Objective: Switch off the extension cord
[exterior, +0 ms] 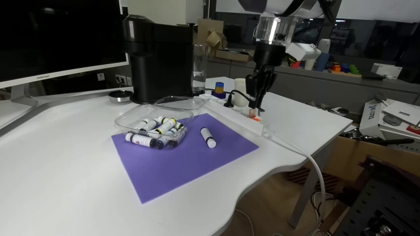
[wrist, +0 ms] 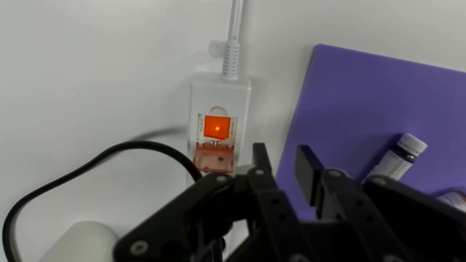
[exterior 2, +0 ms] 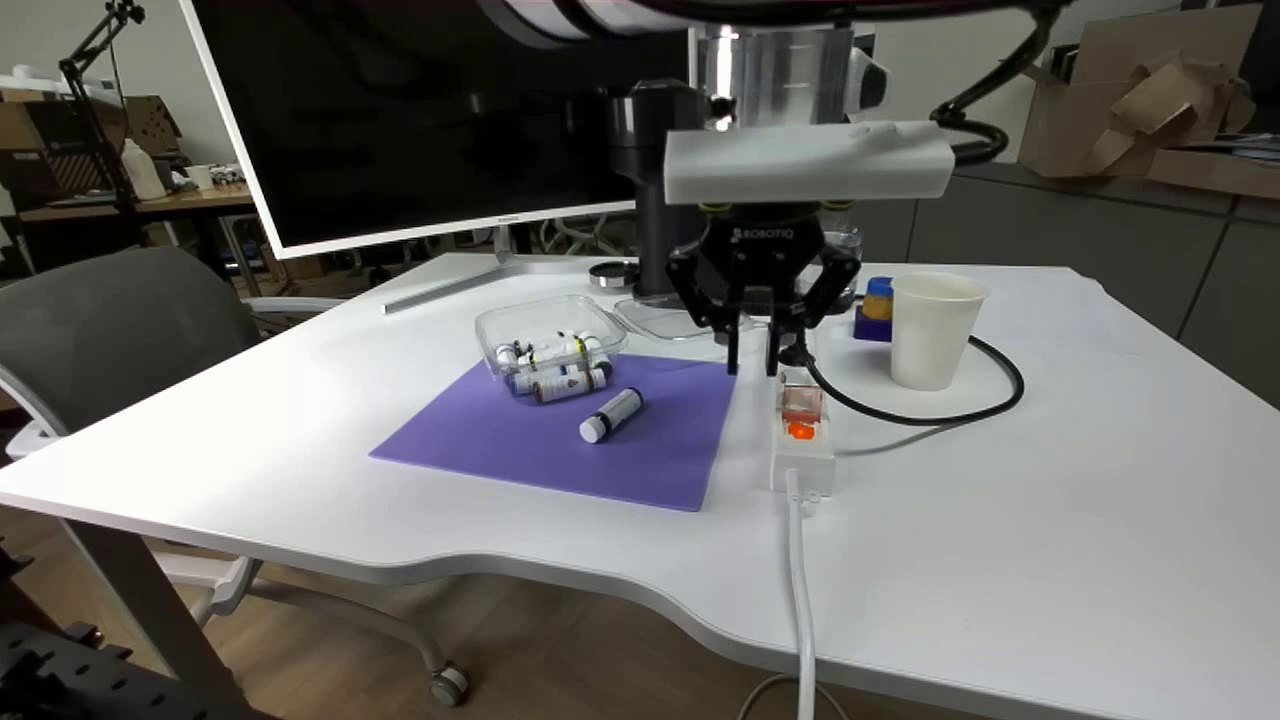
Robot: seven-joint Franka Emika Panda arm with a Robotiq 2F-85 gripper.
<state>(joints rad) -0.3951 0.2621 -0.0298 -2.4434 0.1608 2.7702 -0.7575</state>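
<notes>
The extension cord is a narrow white strip, seen in both exterior views (exterior: 234, 117) (exterior 2: 803, 468) and in the wrist view (wrist: 218, 94). Its red-orange switch (wrist: 217, 127) shows a lit spot in the wrist view. A translucent reddish cover (wrist: 214, 159) beside the switch stands flipped open. A white cable (exterior 2: 803, 610) leaves the strip's end. A dark plug (exterior: 228, 101) sits in the strip. My gripper (wrist: 281, 147) is open with a moderate gap and empty. Its fingers (exterior 2: 752, 362) hang above the table, beside the strip on the mat side. My gripper hides part of the strip.
A purple mat (exterior: 193, 170) lies beside the strip, with a clear container (exterior 2: 500, 325) of vials and a loose vial (exterior 2: 611, 415). A white cup (exterior 2: 932, 335) and looping black cable (exterior 2: 1010, 395) stand opposite. A black machine (exterior: 160, 62) and monitor (exterior: 59, 36) are behind.
</notes>
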